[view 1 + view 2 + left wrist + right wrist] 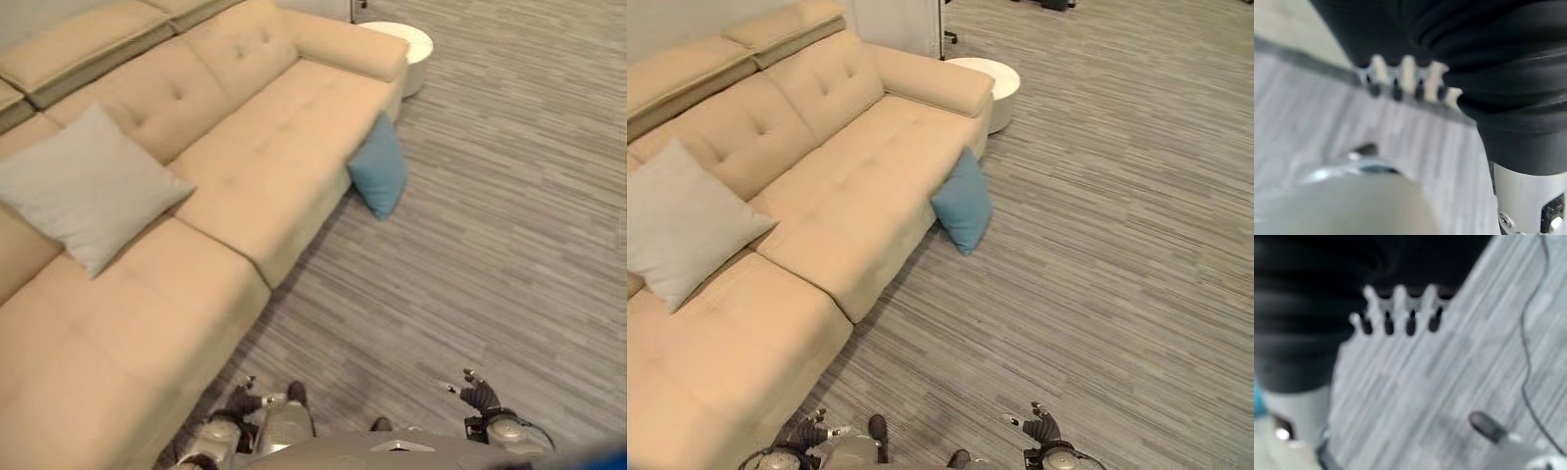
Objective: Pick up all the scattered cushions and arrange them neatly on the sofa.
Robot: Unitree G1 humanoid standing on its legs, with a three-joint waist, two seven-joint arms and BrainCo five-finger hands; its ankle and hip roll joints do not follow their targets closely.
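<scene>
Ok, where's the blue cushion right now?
The blue cushion stands on the floor, leaning against the sofa's front near its far armrest, short of the round white table.

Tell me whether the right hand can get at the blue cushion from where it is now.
Probably not yet. The right hand hangs low at the robot's side, fingers relaxed, while the blue cushion leans against the sofa front well ahead. Bare floor lies between, so stepping closer should do it.

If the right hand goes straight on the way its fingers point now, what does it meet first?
Probably just bare floor. In its wrist view the right hand hangs low with relaxed fingers aimed at the planks, holding nothing. The blue cushion leans on the sofa well ahead; depth is hard to judge.
</scene>
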